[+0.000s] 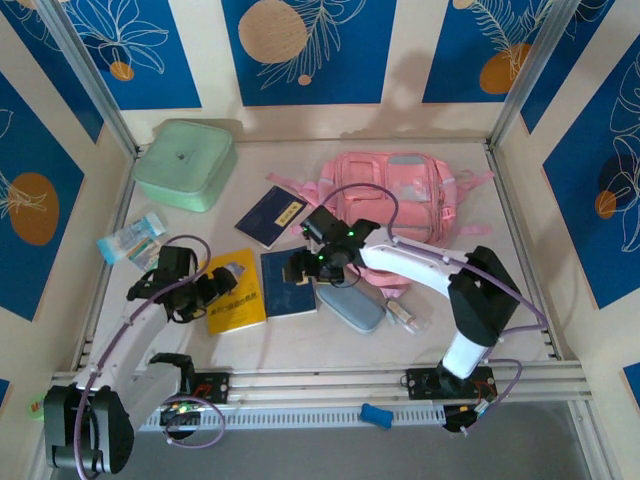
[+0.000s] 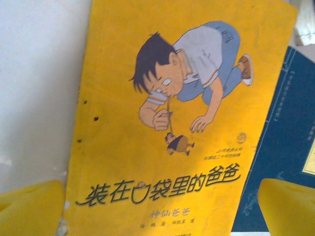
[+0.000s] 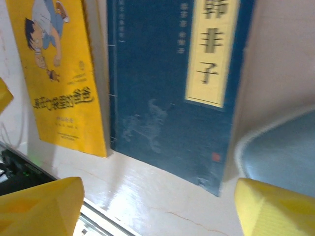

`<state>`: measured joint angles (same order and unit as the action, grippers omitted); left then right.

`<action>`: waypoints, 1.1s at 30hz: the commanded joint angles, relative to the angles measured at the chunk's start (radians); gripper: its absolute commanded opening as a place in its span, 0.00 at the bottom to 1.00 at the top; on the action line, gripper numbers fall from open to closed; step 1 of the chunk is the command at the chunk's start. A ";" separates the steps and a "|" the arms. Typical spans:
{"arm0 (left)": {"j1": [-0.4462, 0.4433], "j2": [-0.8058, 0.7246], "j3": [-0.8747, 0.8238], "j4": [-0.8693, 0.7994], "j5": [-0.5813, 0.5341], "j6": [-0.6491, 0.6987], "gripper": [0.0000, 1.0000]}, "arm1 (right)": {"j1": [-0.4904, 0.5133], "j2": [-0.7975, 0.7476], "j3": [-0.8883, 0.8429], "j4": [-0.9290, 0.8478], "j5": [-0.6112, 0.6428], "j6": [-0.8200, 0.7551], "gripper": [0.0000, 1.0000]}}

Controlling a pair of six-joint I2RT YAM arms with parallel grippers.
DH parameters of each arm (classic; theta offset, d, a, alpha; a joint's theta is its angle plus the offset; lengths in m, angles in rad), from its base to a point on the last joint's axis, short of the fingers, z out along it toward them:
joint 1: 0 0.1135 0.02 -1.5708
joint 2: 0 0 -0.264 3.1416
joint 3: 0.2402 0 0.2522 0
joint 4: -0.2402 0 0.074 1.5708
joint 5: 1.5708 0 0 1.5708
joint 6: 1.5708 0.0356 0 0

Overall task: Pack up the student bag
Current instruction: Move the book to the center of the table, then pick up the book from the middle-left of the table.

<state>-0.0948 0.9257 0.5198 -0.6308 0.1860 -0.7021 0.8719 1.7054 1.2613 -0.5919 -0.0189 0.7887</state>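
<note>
student bag point(image 1: 400, 190) looks cloth, yellow book point(image 2: 123, 172) glossy paper.

So the student bag point(image 1: 400, 190) is a soft pink fabric backpack, easily the biggest thing around. It's lying flat on the table point(image 1: 300, 345) toward the far side, a bit right of centre, front facing up. You can see pale grey strips across the front pockets, and thin pink straps splay out to both sides. Can't tell if any zip is open from up here.
</note>
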 commanded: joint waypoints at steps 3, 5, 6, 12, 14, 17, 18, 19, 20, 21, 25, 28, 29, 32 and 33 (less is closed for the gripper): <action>0.002 0.002 0.037 -0.114 -0.092 0.011 0.99 | 0.088 0.142 0.136 -0.003 -0.072 0.033 0.70; 0.004 0.004 0.036 -0.102 -0.069 0.019 0.99 | 0.122 0.210 0.212 -0.019 -0.057 0.037 0.66; 0.004 0.002 0.033 -0.096 -0.059 0.021 0.99 | 0.129 0.243 0.247 -0.029 -0.049 0.038 0.65; 0.011 -0.064 -0.011 -0.033 -0.035 -0.009 1.00 | 0.130 0.403 0.413 -0.069 -0.046 0.038 0.61; 0.013 -0.082 -0.034 0.004 -0.024 -0.020 0.97 | 0.128 0.444 0.455 -0.082 -0.034 0.026 0.60; 0.020 -0.059 -0.034 0.008 -0.026 -0.023 0.95 | 0.126 0.503 0.529 -0.149 0.007 0.008 0.58; 0.023 -0.049 -0.033 0.009 -0.030 -0.021 0.91 | 0.123 0.512 0.536 -0.155 0.009 0.009 0.58; 0.027 -0.037 -0.030 0.008 -0.032 -0.017 0.85 | 0.118 0.519 0.532 -0.143 0.002 0.010 0.57; 0.027 -0.027 -0.031 0.009 -0.038 -0.014 0.80 | 0.115 0.524 0.526 -0.129 -0.007 0.015 0.57; 0.030 -0.020 -0.033 0.012 -0.043 -0.014 0.79 | 0.113 0.531 0.528 -0.122 -0.015 0.014 0.56; 0.049 0.011 -0.058 0.068 0.019 0.005 0.69 | 0.116 0.568 0.564 -0.147 -0.005 0.005 0.58; 0.053 0.041 -0.064 0.059 -0.012 0.003 0.65 | 0.120 0.592 0.584 -0.136 -0.032 -0.008 0.60; 0.055 0.054 -0.064 0.051 -0.030 0.002 0.65 | 0.122 0.601 0.601 -0.151 -0.025 -0.009 0.60; 0.059 0.082 -0.066 0.057 -0.041 0.008 0.64 | 0.134 0.606 0.623 -0.158 -0.018 -0.017 0.59; 0.059 0.088 -0.066 0.055 -0.049 0.011 0.65 | 0.137 0.607 0.628 -0.160 -0.015 -0.017 0.59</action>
<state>-0.0475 1.0016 0.4625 -0.5797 0.1619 -0.7017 0.9916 2.2883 1.8584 -0.7269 -0.0330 0.7918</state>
